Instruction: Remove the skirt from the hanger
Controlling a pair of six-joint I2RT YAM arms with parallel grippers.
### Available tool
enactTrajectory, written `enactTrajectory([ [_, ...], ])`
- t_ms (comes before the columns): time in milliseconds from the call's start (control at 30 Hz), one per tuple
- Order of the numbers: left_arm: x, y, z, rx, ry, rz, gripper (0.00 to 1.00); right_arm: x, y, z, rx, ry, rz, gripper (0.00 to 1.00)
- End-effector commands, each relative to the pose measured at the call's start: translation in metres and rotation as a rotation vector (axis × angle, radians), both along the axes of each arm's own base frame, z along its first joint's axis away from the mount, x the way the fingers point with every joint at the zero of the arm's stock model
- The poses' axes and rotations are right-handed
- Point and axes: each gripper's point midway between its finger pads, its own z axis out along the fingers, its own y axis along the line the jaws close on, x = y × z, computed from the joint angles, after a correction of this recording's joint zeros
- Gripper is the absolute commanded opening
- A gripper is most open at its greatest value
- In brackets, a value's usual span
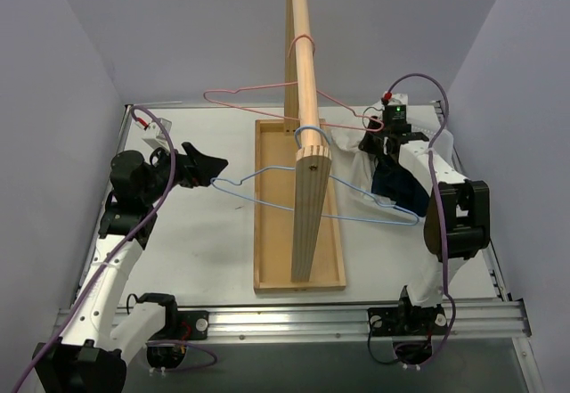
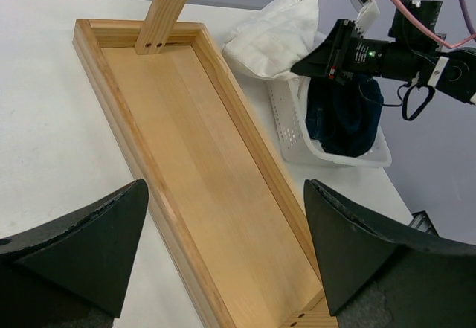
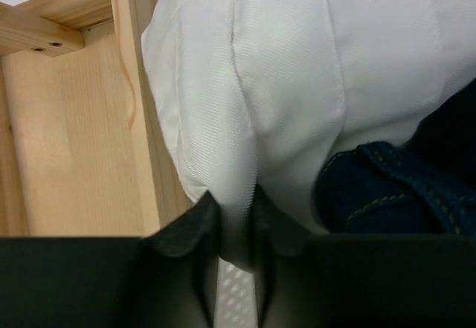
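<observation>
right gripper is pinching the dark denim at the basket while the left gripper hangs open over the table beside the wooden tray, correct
Not quite. The right gripper is shut on the white garment, not the dark denim beside it at the basket; the right wrist view shows this. The left gripper does hang open over the table beside the wooden tray.

The left arm [image 1: 105,264] and right arm [image 1: 448,172] share white shells and black joint housings, a purple cable [image 1: 153,206] looping along each. The left fingers [image 2: 82,257] are matte black wedges. At the right arm's twelve o'clock tip, a green light [image 1: 399,110] glows.
</observation>
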Motion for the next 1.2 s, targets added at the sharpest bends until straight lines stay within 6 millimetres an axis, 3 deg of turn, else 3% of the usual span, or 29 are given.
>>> enactTrajectory([
  [0,0.001,-0.002,0.013,-0.016,-0.048,-0.007,0.94,0.010,-0.017,0.019,0.005,-0.038,-0.048,0.05],
  [33,0.001,-0.002,0.014,-0.017,-0.051,-0.007,0.94,0.011,-0.019,0.020,-0.006,-0.039,-0.051,0.00],
  [200,0.000,-0.002,0.015,-0.014,-0.053,-0.006,0.94,0.015,-0.015,0.057,0.010,-0.135,-0.023,0.00],
  [300,0.001,-0.002,0.014,-0.017,-0.049,-0.004,0.94,0.009,-0.019,0.096,0.015,-0.208,-0.050,0.00],
  [333,0.001,-0.002,0.015,-0.019,-0.049,-0.003,0.94,0.004,-0.021,0.118,0.016,-0.250,-0.064,0.00],
  [467,0.001,-0.002,0.013,-0.018,-0.046,-0.003,0.94,-0.016,-0.045,0.169,-0.031,-0.311,-0.188,0.00],
  [600,0.000,-0.003,0.011,-0.018,-0.045,-0.007,0.94,-0.050,-0.084,0.195,-0.131,-0.303,-0.353,0.00],
  [667,-0.001,-0.003,0.010,-0.018,-0.043,-0.008,0.94,-0.063,-0.098,0.193,-0.167,-0.274,-0.408,0.00],
  [800,-0.003,-0.005,0.008,-0.019,-0.040,-0.017,0.95,-0.099,-0.117,0.165,-0.243,-0.192,-0.490,0.00],
  [833,-0.003,-0.005,0.009,-0.019,-0.041,-0.022,0.95,-0.107,-0.119,0.141,-0.257,-0.142,-0.491,0.00],
  [867,-0.003,-0.005,0.009,-0.019,-0.040,-0.023,0.95,-0.112,-0.119,0.131,-0.262,-0.124,-0.490,0.00],
  [933,-0.004,-0.005,0.009,-0.019,-0.042,-0.025,0.95,-0.117,-0.116,0.112,-0.250,-0.090,-0.480,0.00],
  [967,-0.005,-0.006,0.009,-0.019,-0.044,-0.028,0.95,-0.122,-0.113,0.090,-0.248,-0.043,-0.464,0.00],
  [1167,-0.008,-0.006,0.014,-0.016,-0.051,-0.030,0.95,-0.110,-0.108,0.018,-0.232,0.123,-0.443,0.00],
])
